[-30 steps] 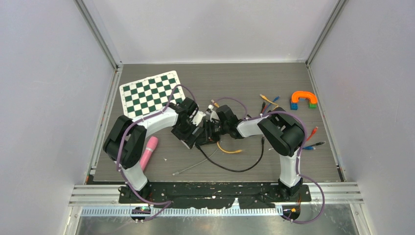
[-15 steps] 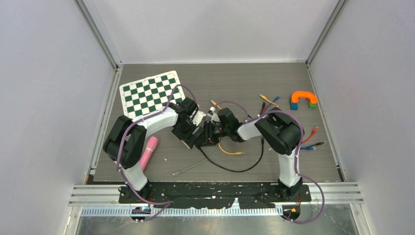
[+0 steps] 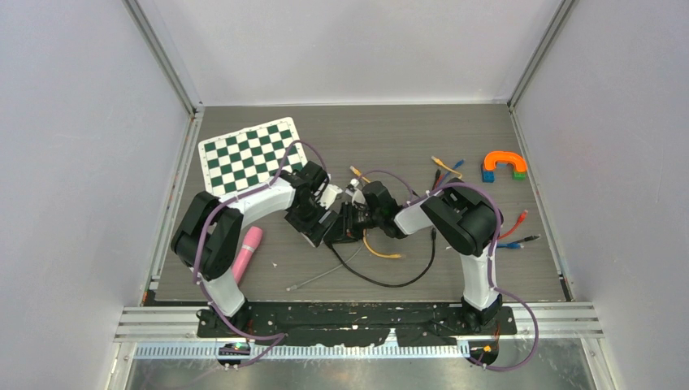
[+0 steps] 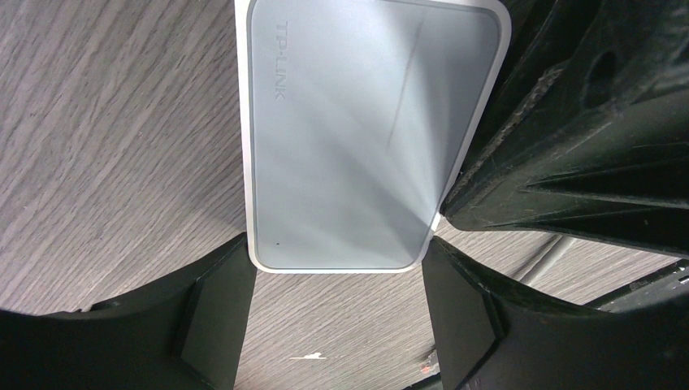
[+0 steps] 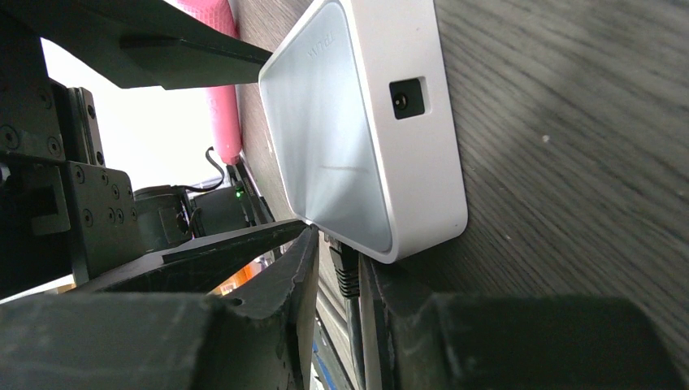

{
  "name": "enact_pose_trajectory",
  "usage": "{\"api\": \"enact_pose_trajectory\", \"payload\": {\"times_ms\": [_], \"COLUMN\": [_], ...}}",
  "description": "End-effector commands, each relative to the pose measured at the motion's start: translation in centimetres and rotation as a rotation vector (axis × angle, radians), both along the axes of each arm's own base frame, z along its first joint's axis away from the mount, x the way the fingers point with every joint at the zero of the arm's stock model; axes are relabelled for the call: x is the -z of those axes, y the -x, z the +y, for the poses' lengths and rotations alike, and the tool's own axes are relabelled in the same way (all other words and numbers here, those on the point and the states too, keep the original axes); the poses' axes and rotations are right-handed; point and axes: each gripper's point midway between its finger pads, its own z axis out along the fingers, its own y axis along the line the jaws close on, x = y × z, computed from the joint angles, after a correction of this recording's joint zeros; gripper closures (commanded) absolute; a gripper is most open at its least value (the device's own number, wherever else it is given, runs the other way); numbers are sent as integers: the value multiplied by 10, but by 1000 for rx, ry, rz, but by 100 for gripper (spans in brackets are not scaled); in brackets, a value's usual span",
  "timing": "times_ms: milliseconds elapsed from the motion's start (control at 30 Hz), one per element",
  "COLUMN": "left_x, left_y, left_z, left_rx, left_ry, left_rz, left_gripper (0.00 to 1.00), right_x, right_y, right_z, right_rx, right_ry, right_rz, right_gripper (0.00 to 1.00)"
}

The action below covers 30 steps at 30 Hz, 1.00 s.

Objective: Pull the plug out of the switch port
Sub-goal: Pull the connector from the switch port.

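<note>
Wood-grain table (image 3: 487,268): arms (image 3: 260,199) bent inward; left claw (image 4: 337,280) clamps switch (image 4: 366,122), right claw (image 5: 341,262) narrow around plug (image 5: 344,275), contact unclear.

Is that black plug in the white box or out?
In, it seems: the plug sits at the edge of the switch; where they join is hidden.

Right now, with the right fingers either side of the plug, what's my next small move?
Probably squeeze the right gripper firmly onto the black plug. It sits between the jaws, seated in the switch, which the left gripper braces on both sides.
</note>
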Motion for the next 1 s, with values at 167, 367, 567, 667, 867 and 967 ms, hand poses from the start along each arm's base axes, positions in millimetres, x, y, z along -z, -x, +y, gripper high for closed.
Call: {"api": "enact_pose_trajectory", "payload": {"times_ms": [167, 367, 567, 667, 867, 967], "left_x": [-21, -22, -18, -18, -17, -16], "left_y": [-6, -4, -5, -6, -6, -6], "left_z": [-27, -27, -19, -18, -19, -19], "left_rx": [-7, -5, -9, -13, -11, -9], "left_ry": [155, 155, 120, 115, 117, 114], "left_rz": [-19, -13, -18, -19, -15, -11], "left_gripper": [55, 56, 57, 57, 57, 58], "right_x": [8, 6, 0, -5, -8, -9], "right_y": [9, 11, 10, 13, 15, 16], "right_z": [3, 5, 6, 6, 7, 7], "right_rx": [-24, -27, -34, -47, -65, -70], "right_ry": [12, -4, -21, -35, -52, -59], "right_rz": [-12, -15, -31, -39, -46, -48], "right_gripper": [64, 76, 73, 67, 65, 68]}}
